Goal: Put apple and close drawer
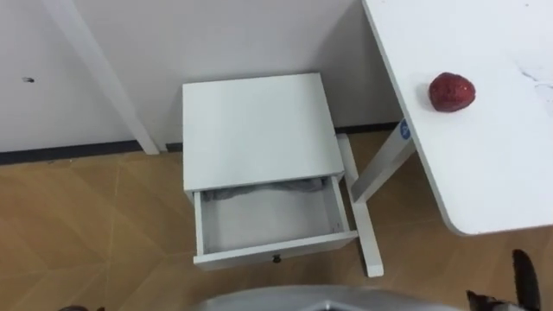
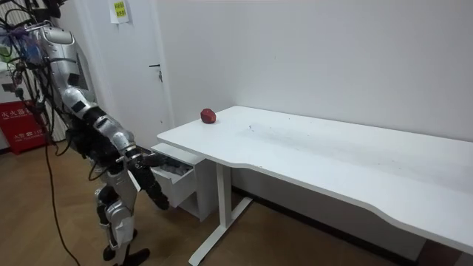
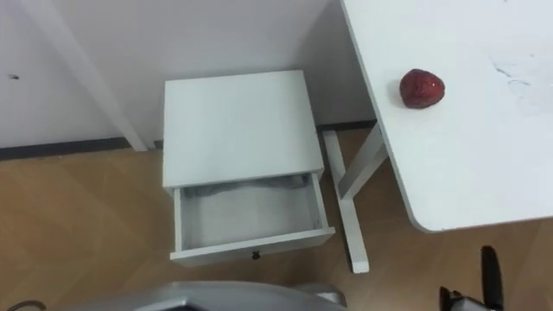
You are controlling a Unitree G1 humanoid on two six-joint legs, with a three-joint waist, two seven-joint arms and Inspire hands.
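While apple lies on table, drawer open — right hand low, fingers uncurled

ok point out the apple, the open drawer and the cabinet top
apple (image 1: 452, 92), left eye view, middle of its red skin
drawer (image 1: 263, 221), left eye view, bare inside floor
cabinet top (image 1: 257, 128), left eye view, centre of the white surface

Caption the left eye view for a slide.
Red apple on white table; nightstand drawer open and empty below.
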